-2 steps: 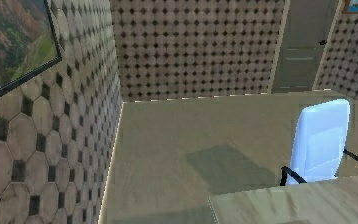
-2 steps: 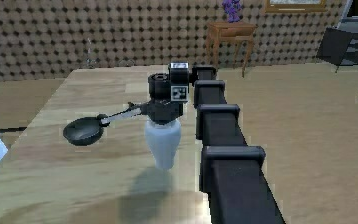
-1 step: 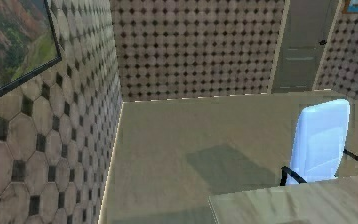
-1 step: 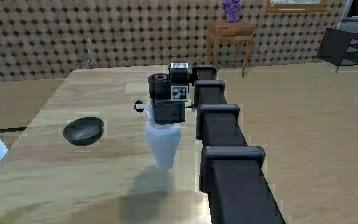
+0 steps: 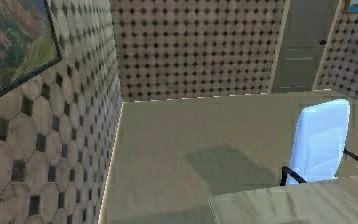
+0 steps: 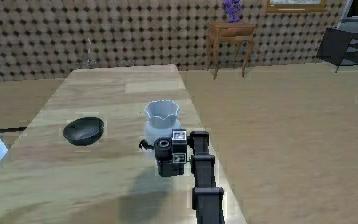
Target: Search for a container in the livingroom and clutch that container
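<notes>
The fingers [image 6: 147, 147], at the tip of the dark arm [image 6: 208, 198], show against the counter [image 6: 107, 85]; their state, and whether they grip anything, cannot be told. The white container [image 6: 162, 118] stands upright on the counter at about 12 o'clock from them, very near, contact undecidable. A dark bowl [image 6: 84, 130] lies at 9 o'clock, well apart, so the grasp probably turns on a short advance toward 12 o'clock.

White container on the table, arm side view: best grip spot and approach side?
Take the white container by its side wall just below the rim: it stands upright, open-topped and round. Probably come from the near side, where the gripper is; the dark bowl lies apart at the view's left.
</notes>
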{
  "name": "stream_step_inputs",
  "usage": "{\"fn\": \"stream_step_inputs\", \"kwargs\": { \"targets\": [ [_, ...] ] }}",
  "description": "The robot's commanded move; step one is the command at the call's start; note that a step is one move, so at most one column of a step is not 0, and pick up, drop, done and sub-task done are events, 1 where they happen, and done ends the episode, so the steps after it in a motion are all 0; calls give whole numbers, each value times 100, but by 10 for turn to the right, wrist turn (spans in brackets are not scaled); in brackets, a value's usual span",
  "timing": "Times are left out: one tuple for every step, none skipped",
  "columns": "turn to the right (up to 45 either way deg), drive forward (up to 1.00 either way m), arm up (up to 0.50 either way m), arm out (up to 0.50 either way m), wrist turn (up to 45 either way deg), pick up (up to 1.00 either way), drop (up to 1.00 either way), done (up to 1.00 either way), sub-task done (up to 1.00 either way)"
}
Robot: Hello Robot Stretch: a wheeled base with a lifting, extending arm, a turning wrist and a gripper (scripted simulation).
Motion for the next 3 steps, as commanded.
{"fn": "stream_step_inputs", "kwargs": {
  "targets": [
    [0, 0, 0, 0, 0, 100, 0, 0, 0],
    [0, 0, 10, 0, 0, 0, 0, 0, 0],
    [0, 0, 0, 0, 0, 0, 0, 100, 0]
  ]
}}
